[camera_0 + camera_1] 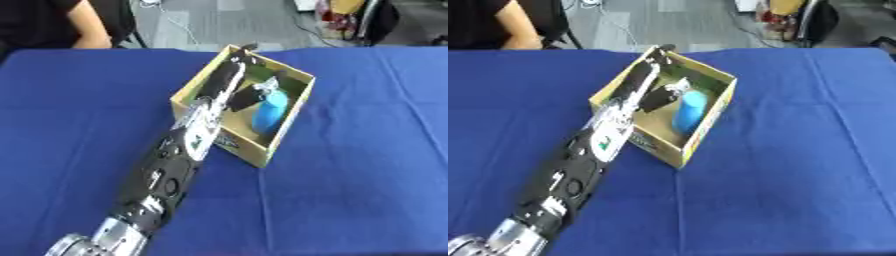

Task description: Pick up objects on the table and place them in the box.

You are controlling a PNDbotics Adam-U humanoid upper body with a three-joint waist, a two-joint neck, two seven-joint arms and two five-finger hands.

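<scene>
Left arm comes in from 7 o'clock and runs diagonally up toward 1 o'clock, left hand (229, 85) reaching over the near-left wall and down inside the box (296, 111). Box is open-topped cardboard, sat askew on the blue tabletop (367, 165) around centre, corners pointing roughly 12 and 6. Task thing: a blue cup (270, 112) already inside the box, leaning against the right-hand wall, long axis about 1 to 7 o'clock, roughly parallel to the forearm. Cup lies just to the 3–4 o'clock side of the hand; thumb or a dark finger sits touching or just beside its upper end. Fingers look mostly straight along the box's left inner wall, so hand reads as relaxed and not gripping, though the thumb contact is hard to settle. Judgement: release done or near done, next move is moving the hand further in toward 1 o'clock without dragging the box. Right eye view shows more of the gap between hand and cup; left eye view hides it. Right hand shows in neither view. No other loose objects seen on the cloth.
</scene>
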